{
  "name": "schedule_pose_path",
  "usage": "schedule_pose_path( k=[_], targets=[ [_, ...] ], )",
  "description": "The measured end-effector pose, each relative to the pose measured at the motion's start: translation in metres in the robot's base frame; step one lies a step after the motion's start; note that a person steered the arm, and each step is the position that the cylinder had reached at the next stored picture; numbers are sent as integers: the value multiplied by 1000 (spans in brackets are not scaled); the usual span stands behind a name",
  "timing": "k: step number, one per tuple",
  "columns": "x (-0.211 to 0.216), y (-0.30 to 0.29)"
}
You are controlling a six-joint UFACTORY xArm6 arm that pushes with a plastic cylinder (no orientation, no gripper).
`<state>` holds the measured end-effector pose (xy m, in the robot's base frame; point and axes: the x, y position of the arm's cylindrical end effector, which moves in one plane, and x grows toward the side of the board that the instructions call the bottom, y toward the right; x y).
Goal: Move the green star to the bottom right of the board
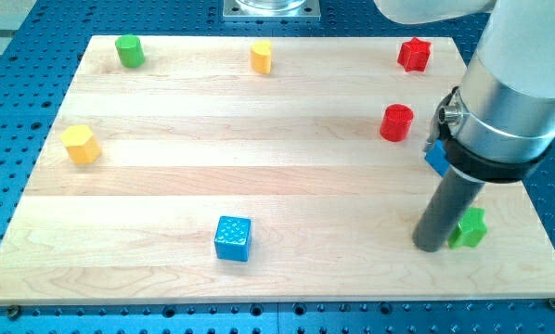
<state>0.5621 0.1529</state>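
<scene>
The green star [470, 228] lies near the lower right of the wooden board [166, 186], partly hidden by the rod. My tip [432, 247] rests on the board touching the star's left side. The arm's large grey body fills the view's upper right above the rod.
A blue block [435, 158] peeks out beside the arm at the right. A red cylinder [396, 122] and a red star [414, 54] sit at upper right. A yellow cylinder [261, 57], a green cylinder [129, 50], a yellow hexagon [80, 145] and a blue cube [233, 237] lie elsewhere.
</scene>
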Motion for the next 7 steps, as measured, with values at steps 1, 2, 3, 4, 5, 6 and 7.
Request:
schedule_pose_path(
  k=[1,2,3,4,5,6,7],
  targets=[
    [-48,-12],
    [-37,7],
    [-14,26],
    [-48,29],
    [-22,73],
    [6,76],
    [-31,88]
  ],
)
